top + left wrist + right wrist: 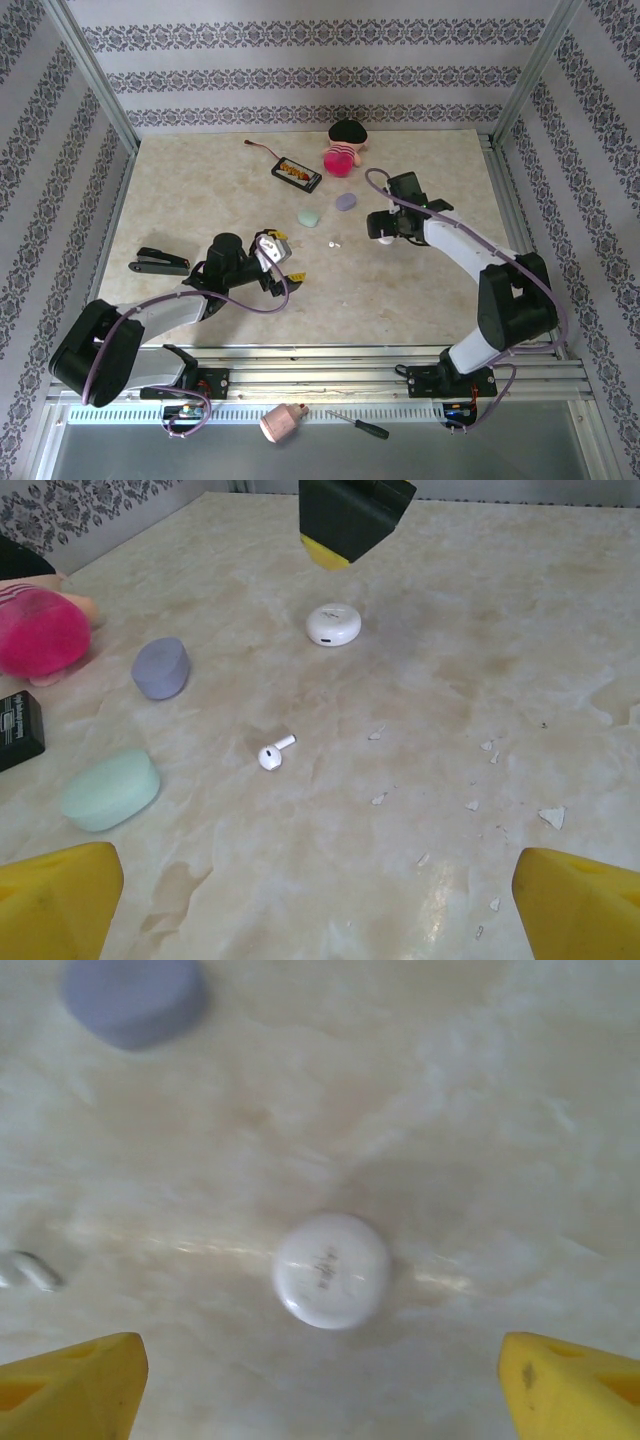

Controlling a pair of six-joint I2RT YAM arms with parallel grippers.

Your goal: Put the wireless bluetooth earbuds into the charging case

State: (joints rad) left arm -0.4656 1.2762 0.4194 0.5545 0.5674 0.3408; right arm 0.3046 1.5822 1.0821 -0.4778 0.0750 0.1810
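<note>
Right gripper point(320, 1390), jaws spread and empty, hovers above the round glossy white plastic charging case point(331, 1270), left gripper point(320, 910) equally spread and empty, while the small white stemmed earbud point(275, 752) lies loose near it; the case's seemingly closed lid could block insertion.

I note a stapler point(158, 262) off left, a plush point(343, 150) near a black tray point(297, 173) at back, screwdriver point(358, 425) on the front ledge.

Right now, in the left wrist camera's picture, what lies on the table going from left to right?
Pink plush toy → lavender case → white earbud → white round case.
</note>
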